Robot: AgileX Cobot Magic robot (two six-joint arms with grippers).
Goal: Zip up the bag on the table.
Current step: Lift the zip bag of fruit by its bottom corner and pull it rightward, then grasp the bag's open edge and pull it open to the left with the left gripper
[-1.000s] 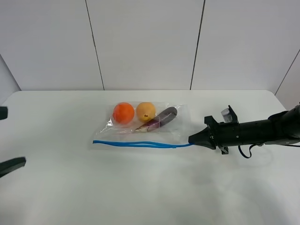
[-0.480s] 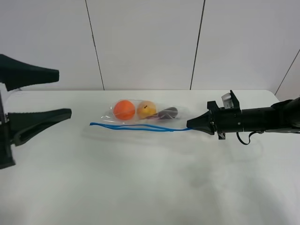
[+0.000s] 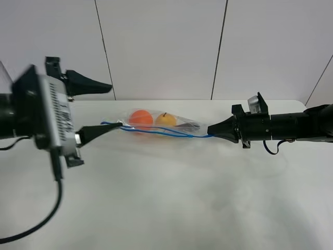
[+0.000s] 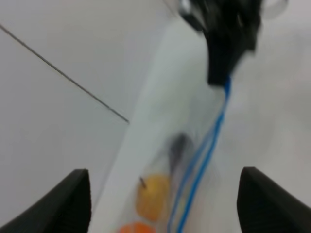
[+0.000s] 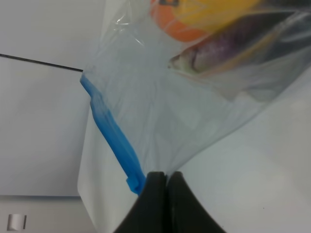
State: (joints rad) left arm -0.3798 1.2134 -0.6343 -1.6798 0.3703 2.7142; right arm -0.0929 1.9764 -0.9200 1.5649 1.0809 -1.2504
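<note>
Here, right hand point(image 3: 210, 130) pinching bag point(image 3: 156, 124) at zipper end, left hand point(image 3: 115, 105) spread opposite, table point(image 3: 182, 203) beneath.

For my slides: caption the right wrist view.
Right gripper shut on the bag corner beside its blue zipper; eggplant inside.

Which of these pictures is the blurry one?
Left wrist view: everything smeared, even the clear plastic zip bag with blue zipper strip. Right wrist view: fairly sharp around the shut black right claw. Exterior high view: evenly lit, crisp.
</note>
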